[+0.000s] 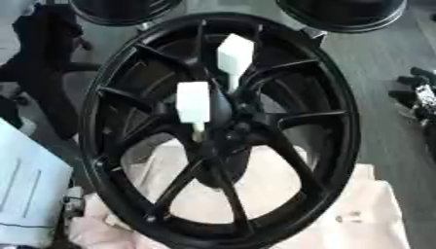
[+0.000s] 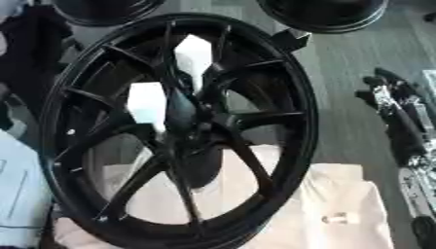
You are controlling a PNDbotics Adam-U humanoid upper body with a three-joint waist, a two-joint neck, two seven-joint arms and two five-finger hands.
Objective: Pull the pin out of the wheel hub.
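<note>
A black spoked wheel hub [image 1: 332, 146] lies tilted on a white cloth [image 1: 366, 209] and fills most of both views. Two white pins stand in its centre. The upper pin [image 1: 235, 54] has a blocky white head and a thin stem running down toward the hub's middle. The lower-left pin [image 1: 193, 102] looks the same, and its stem enters the hub just left of centre. My right hand [image 2: 393, 112] shows at the right edge, fingers relaxed and nearly level, well clear of the wheel and holding nothing. My left hand is not seen.
Two more black wheels [image 1: 340, 14] [image 1: 123, 9] lie at the far edge. A pale blue-white box [image 1: 26, 194] sits at the lower left beside the rim. A dark chair-like shape [image 1: 43, 63] stands at the left. Grey floor [image 1: 383, 53] shows on the right.
</note>
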